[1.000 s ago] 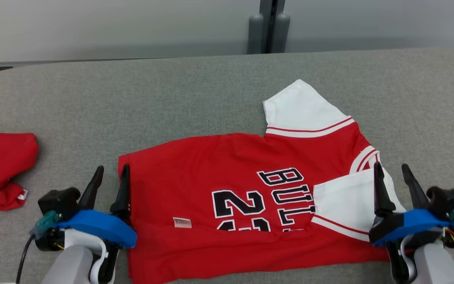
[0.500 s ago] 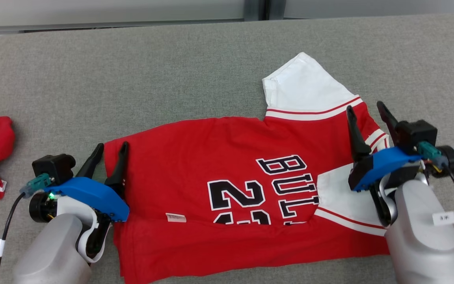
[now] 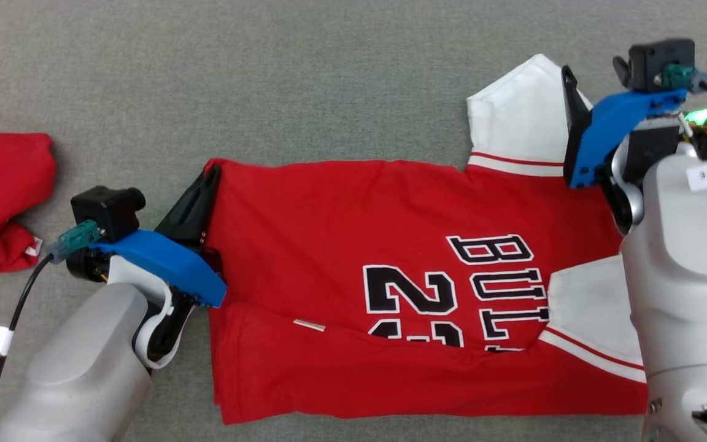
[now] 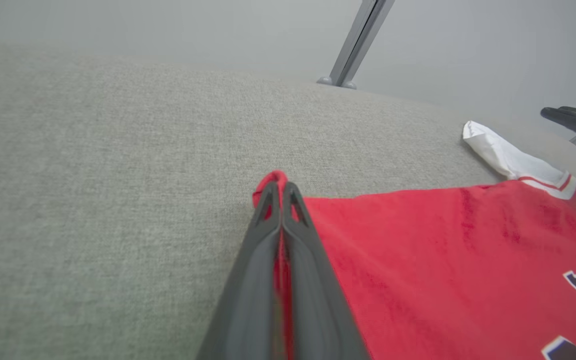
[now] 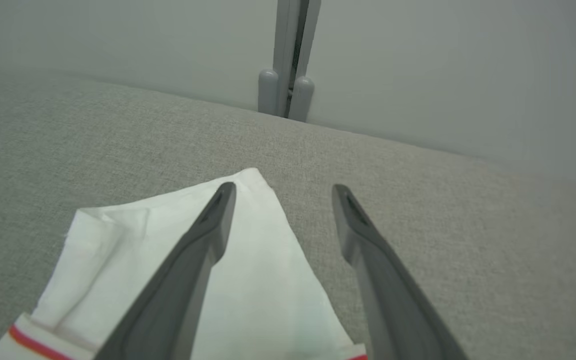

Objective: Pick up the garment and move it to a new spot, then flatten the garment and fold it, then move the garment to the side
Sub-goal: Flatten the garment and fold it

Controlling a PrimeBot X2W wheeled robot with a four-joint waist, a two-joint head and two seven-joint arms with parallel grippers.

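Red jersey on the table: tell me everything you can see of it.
The jersey is red cloth with white, red-striped sleeves and black, white-edged lettering reading BUL and a 2 with a partly hidden second digit. It lies flat on the grey table, hem toward the robot's left, near side folded over, a small tag at the fold. The far sleeve sticks out; the near sleeve lies over the body. The left gripper is shut on the far hem corner; the right gripper is open, straddling the far sleeve's edge.
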